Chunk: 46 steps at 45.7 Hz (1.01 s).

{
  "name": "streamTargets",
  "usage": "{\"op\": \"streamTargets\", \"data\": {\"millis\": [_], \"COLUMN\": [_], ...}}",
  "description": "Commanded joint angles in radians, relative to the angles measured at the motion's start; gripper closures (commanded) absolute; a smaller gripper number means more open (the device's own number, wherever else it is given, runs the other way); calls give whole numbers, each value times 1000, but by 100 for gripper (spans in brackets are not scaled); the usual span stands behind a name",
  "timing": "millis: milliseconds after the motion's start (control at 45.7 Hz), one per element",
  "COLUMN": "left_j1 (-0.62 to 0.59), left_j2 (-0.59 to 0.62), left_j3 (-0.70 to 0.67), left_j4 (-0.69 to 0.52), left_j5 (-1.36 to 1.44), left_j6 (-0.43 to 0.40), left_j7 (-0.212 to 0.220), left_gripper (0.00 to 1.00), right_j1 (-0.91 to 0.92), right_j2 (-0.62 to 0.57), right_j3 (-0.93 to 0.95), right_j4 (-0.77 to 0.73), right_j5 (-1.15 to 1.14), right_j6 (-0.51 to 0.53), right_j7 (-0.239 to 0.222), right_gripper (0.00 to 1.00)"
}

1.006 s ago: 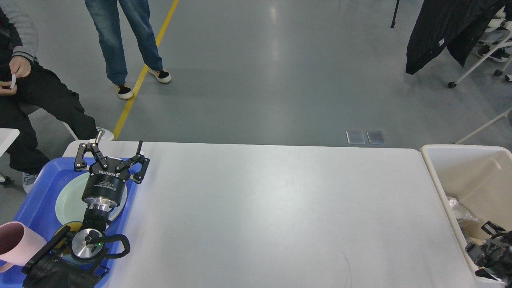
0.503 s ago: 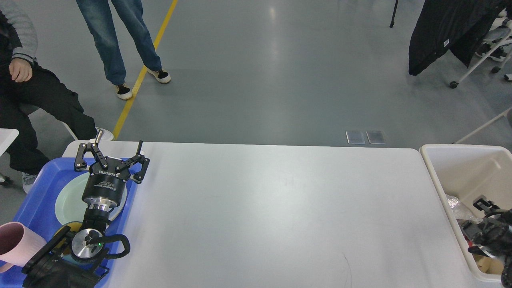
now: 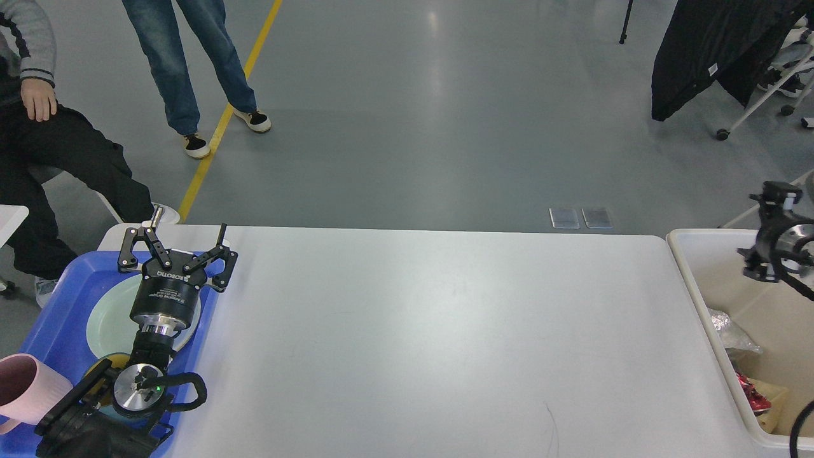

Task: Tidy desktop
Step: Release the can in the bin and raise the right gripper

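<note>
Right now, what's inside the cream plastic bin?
In the cream plastic bin lie crinkly clear plastic and something shiny red. Its near corner is out of view.

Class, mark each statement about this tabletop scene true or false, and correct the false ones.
1. The left gripper is open above the blue tray. True.
2. A pale plate lies in the blue tray. True.
3. The pink cup stands in the middle of the white table. False: it sits at the left edge, by the tray.
4. The cream bin is left of the table. False: it is at the right end.
5. The right gripper hangs over the bin. True.
</note>
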Motion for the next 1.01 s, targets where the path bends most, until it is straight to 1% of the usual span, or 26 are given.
{"op": "streamTargets", "data": {"millis": [0,66,131,175,197,219,263,328,372,416,438,569,591,634,722,984], "left_j1": [2,2,2,2,2,2,2,2,2,2,2,2,2,2,2,0], "left_j2": [0,0,0,0,0,0,0,0,0,0,0,0,0,0,0,0], "left_j3": [1,1,1,1,1,1,1,1,1,1,0,1,1,1,1,0], "left_j4": [0,0,0,0,0,0,0,0,0,0,0,0,0,0,0,0], "left_j5": [0,0,0,0,0,0,0,0,0,0,0,0,0,0,0,0], "left_j6": [0,0,0,0,0,0,0,0,0,0,0,0,0,0,0,0], "left_j7": [0,0,0,0,0,0,0,0,0,0,0,0,0,0,0,0], "left_gripper": [4,4,4,4,4,4,4,4,4,4,4,4,4,4,4,4], "right_j1": [-14,-41,-108,-159,-181,-202,-240,-325,-369,-405,-418,-518,-530,-552,-580,-570], "right_j2": [-54,-86,-77,-57,-45,-33,-13,26,58,86,96,178,196,233,279,285], "right_j3": [252,408,535,606,631,651,686,717,723,727,731,776,795,835,887,887], "right_j4": [238,317,373,415,436,455,481,499,512,527,536,578,578,579,573,507], "right_j5": [-1,-1,-17,-19,-20,-25,-33,-40,-60,-95,-117,-256,-284,-336,-398,-396], "right_j6": [1,1,24,27,28,28,28,30,33,33,33,27,22,21,18,18], "right_j7": [5,6,11,32,55,92,184,356,449,514,539,638,651,660,658,658], "right_gripper": [0,0,0,0,0,0,0,0,0,0,0,0,0,0,0,0]}}
